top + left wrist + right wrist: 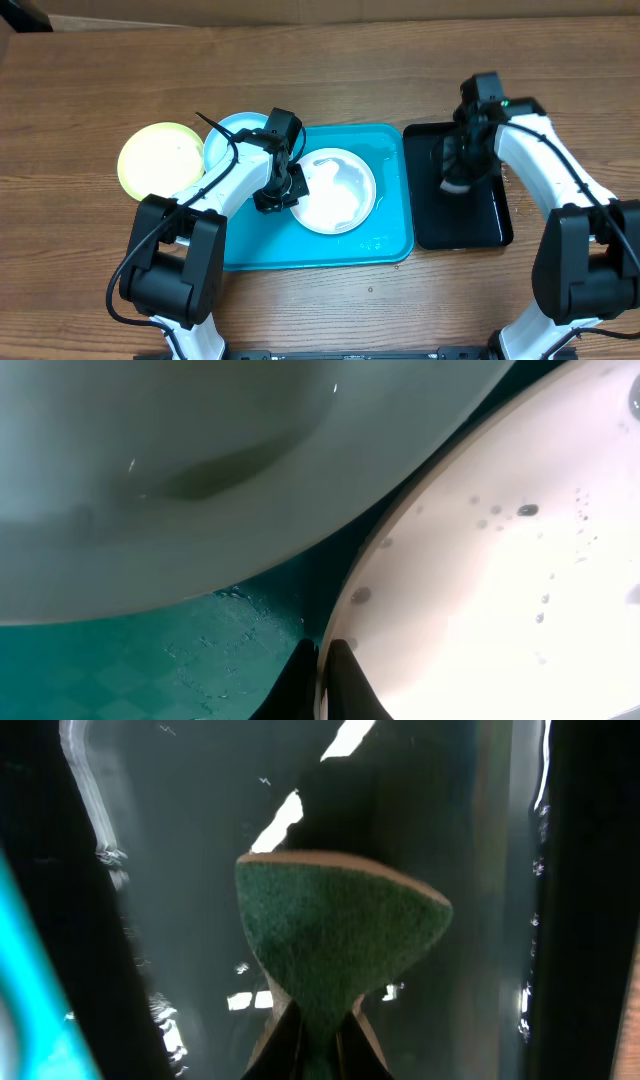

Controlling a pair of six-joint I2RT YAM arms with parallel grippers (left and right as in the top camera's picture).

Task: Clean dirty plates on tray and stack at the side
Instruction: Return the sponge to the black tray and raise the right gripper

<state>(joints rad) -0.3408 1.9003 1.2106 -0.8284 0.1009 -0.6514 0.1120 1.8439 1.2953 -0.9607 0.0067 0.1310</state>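
Risk: the wet white plate [340, 195] could slip from the left gripper [322, 670], whose jaws were pinched on its thin smooth rim, and hit the light blue plate [226, 137]. Both sat on the turquoise tray [385, 240], mid-table. Toward the right edge, the right gripper [318, 1030] was clamped on a coarse green sponge [340, 930] (squeezed fan-shaped) over the glossy black tray [480, 225].

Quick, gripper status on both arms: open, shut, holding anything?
Left gripper: closed on the rim of the white plate.
Right gripper: closed on the green sponge.
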